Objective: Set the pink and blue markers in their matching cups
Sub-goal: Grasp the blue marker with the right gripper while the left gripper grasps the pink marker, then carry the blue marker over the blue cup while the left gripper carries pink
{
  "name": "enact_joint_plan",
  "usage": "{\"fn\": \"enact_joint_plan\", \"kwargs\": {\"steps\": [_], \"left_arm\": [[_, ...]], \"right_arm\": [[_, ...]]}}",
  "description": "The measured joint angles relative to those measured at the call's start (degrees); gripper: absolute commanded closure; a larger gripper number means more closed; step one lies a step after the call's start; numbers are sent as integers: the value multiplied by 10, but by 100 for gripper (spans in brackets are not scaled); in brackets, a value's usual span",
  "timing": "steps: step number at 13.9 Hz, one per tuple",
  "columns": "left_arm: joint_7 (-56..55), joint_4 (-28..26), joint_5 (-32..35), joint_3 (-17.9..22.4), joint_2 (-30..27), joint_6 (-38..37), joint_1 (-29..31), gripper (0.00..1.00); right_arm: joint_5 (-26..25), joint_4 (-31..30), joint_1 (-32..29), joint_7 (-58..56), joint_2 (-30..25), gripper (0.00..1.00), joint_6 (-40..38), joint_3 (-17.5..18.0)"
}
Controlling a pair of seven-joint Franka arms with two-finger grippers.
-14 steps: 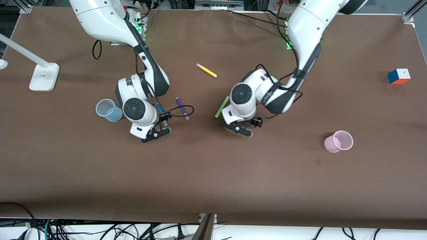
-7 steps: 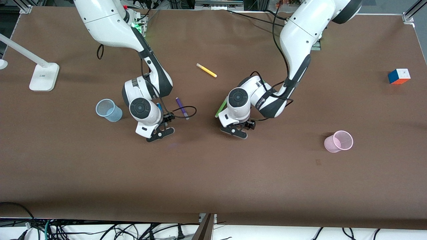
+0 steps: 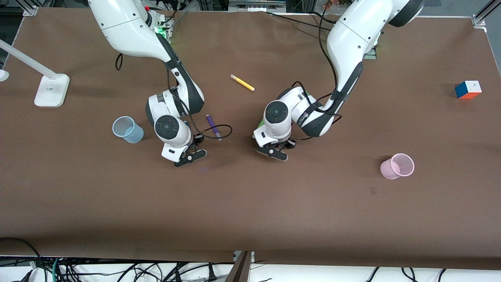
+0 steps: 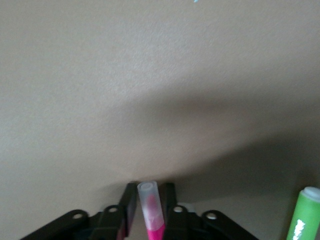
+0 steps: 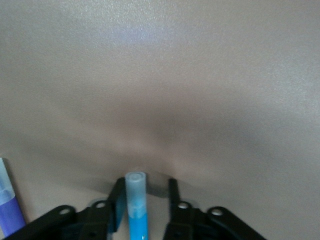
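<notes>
The pink marker point(image 4: 151, 210) lies between the fingers of my left gripper point(image 4: 149, 186), which is closing on it low over the middle of the table point(image 3: 274, 152); the marker is hidden under the hand in the front view. The blue marker point(image 5: 136, 200) sits between the open fingers of my right gripper point(image 5: 146, 181), against one finger point(image 5: 119, 192) and apart from the other. That gripper point(image 3: 190, 156) is low over the table beside the light blue cup point(image 3: 127, 129). The light pink cup point(image 3: 397, 166) stands toward the left arm's end.
A dark purple marker point(image 3: 213, 126) lies beside the right hand and a lime-green marker point(image 4: 302, 215) beside the left hand. A yellow marker point(image 3: 242, 82) lies farther from the camera. A colour cube point(image 3: 468, 89) and a white lamp base point(image 3: 51, 90) sit at the table's ends.
Both hands shifted slightly. The right hand moved toward the table's middle, over the blue marker. The left hand moved toward the right arm's end and covers more of the green marker.
</notes>
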Motion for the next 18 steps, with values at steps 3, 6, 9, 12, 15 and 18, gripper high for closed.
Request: {"fn": "enact_joint_plan", "kwargs": {"steps": [3, 6, 9, 12, 15, 18], "left_arm": [[0, 1, 0, 1, -9, -15, 2, 100], [33, 12, 0, 3, -48, -65, 19, 100], [208, 19, -45, 5, -114, -120, 87, 100], [424, 18, -116, 7, -145, -127, 176, 99], [568, 17, -163, 7, -146, -126, 234, 100], [700, 24, -245, 8, -146, -138, 289, 100]], "right_arm": [[0, 6, -2, -16, -10, 100, -2, -2], [0, 25, -23, -107, -57, 100, -62, -9], [59, 37, -68, -265, -126, 100, -168, -13], [140, 36, -114, -466, -168, 100, -254, -36], [215, 34, -133, -641, -175, 100, -317, -88], [290, 4, -145, -837, -173, 100, -349, -141]]}}
